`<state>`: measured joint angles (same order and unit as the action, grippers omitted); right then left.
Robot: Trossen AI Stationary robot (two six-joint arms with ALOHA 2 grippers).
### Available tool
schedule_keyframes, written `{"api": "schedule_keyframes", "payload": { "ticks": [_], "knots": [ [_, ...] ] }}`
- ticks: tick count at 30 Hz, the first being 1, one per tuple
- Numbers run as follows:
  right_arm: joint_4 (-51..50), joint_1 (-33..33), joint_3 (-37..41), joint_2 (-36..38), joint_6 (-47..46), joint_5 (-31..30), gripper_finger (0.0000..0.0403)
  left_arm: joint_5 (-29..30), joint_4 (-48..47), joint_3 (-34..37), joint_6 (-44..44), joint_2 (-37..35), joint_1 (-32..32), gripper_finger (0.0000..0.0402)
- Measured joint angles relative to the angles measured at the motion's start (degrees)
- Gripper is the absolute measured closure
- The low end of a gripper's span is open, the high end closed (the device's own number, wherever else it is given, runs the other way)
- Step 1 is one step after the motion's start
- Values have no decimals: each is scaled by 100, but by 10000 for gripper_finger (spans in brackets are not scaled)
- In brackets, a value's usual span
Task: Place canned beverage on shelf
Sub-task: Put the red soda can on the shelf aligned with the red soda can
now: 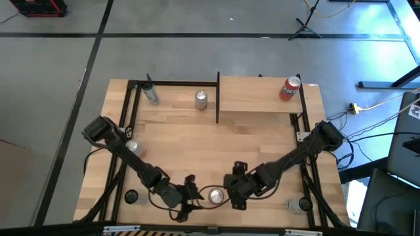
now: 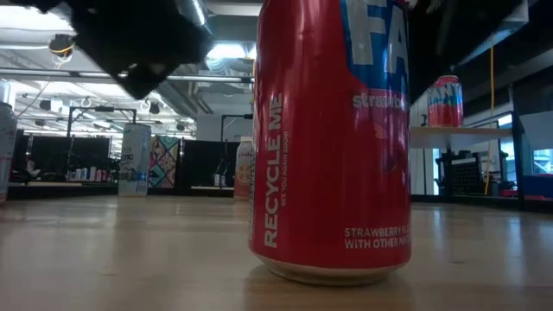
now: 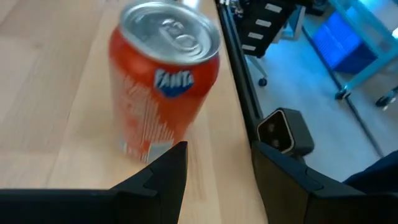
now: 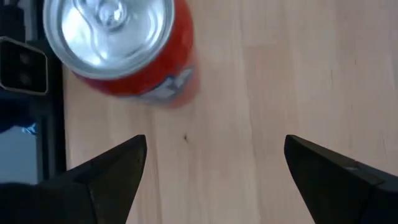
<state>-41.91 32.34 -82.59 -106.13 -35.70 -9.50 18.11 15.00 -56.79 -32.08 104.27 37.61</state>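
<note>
in the high view, a red can [image 1: 215, 195] is seen standing upright near the front edge of the wooden surface [image 1: 197, 141], between the left tool [image 1: 190, 195] and the right tool [image 1: 234, 190], touched by neither. the shelf [image 1: 256, 95] is found at the far right of the surface, well apart from that can, and a second red can [image 1: 289, 88] is seen resting on its right end. two silver cans [image 1: 201, 99] are set at the far side left of the shelf, another can [image 1: 133, 148] lies beside the left arm, and one more [image 1: 300, 205] stands at the front right corner. in the low view, the red can [image 2: 333, 138] is shown very close, upright on the surface, with the raised shelf [image 2: 458, 131] and its can [image 2: 444, 101] far behind on the right. in the left wrist view, the left tool [image 3: 217, 168] is shown open, its fingers [image 3: 163, 171] apart, with the can [image 3: 163, 78] just ahead of them and outside the gap. in the right wrist view, the right tool [image 4: 214, 162] is shown wide open above the bare surface, and the can [image 4: 124, 50] is seen from above, beyond one finger [image 4: 115, 165] and not between the two
</note>
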Motion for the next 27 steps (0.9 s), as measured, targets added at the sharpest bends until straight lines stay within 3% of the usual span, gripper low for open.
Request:
{"api": "schedule_keyframes", "payload": {
  "ticks": [15,21,27],
  "knots": [
    [671,0,-13,-120,-146,-25,33,71,-184,-130,22,155,-366,228],
    [546,62,-21,-110,-155,131,33,182,-299,-129,-338,148,-492,228],
    [59,70,-537,-10,-42,304,33,34,-661,-129,-338,-192,-498,228]
  ]
}}
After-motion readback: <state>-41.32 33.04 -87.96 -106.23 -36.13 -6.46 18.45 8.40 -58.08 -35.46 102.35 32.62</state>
